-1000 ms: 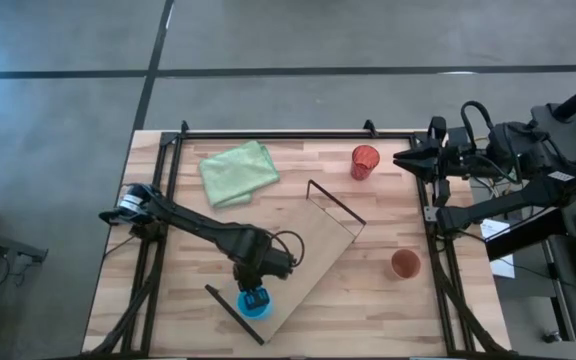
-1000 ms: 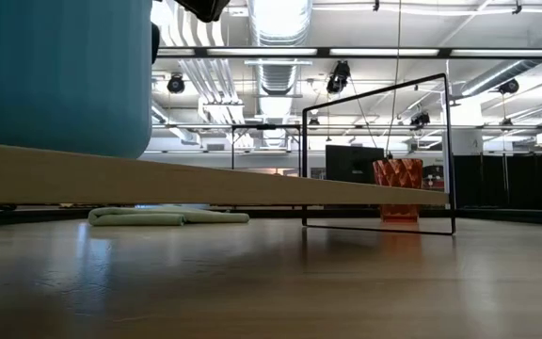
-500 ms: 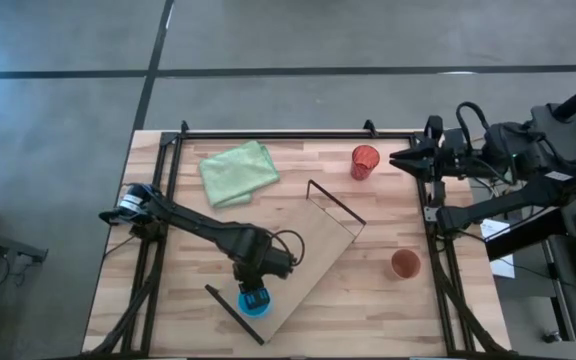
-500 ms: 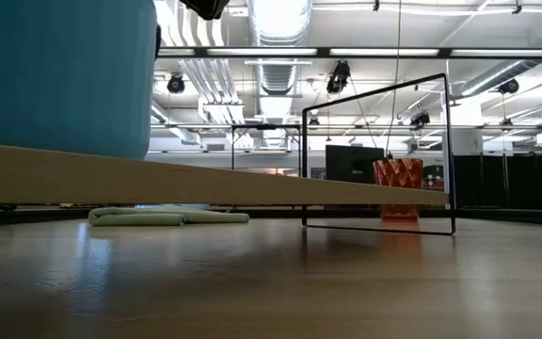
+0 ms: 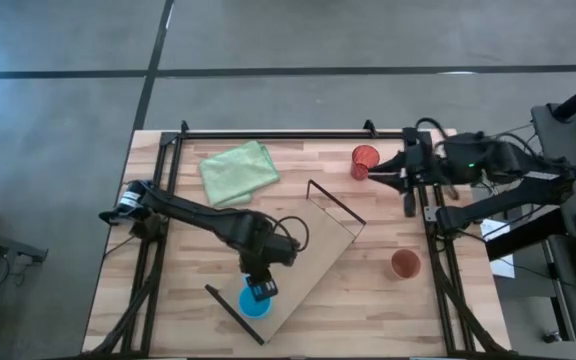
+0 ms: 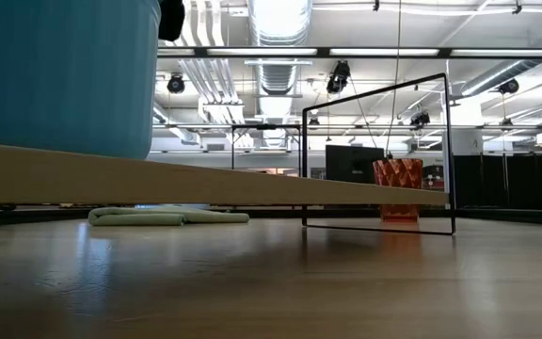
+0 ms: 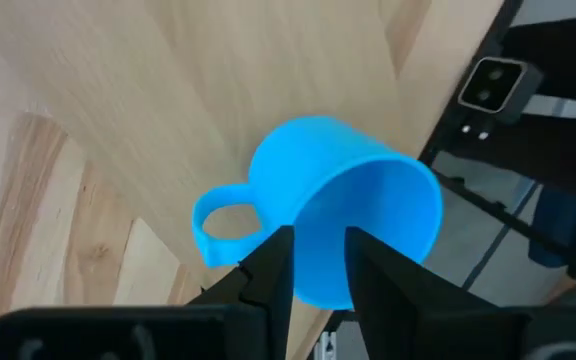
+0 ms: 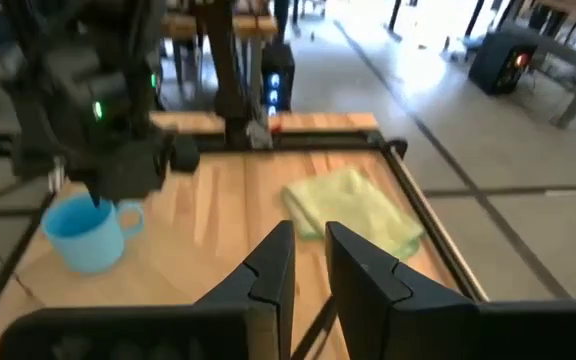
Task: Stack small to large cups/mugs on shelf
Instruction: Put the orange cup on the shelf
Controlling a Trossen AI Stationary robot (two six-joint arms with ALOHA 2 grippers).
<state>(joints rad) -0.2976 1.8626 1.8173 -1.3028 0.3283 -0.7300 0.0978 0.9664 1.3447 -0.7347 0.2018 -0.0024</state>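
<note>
Both left jaws (image 7: 308, 265) hover just above blue mug (image 7: 343, 220).

Left gripper (image 7: 313, 270) fingers hover above the blue mug (image 7: 343, 225) rim (handle beside them); bare shelf (image 7: 218, 90) board lies clear beyond the fingertips.

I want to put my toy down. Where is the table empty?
Bare wood lies between the green cloth and the left gripper, and between the red tumbler and the brown-orange cup. It is crowded around the blue mug on the shelf.
</note>
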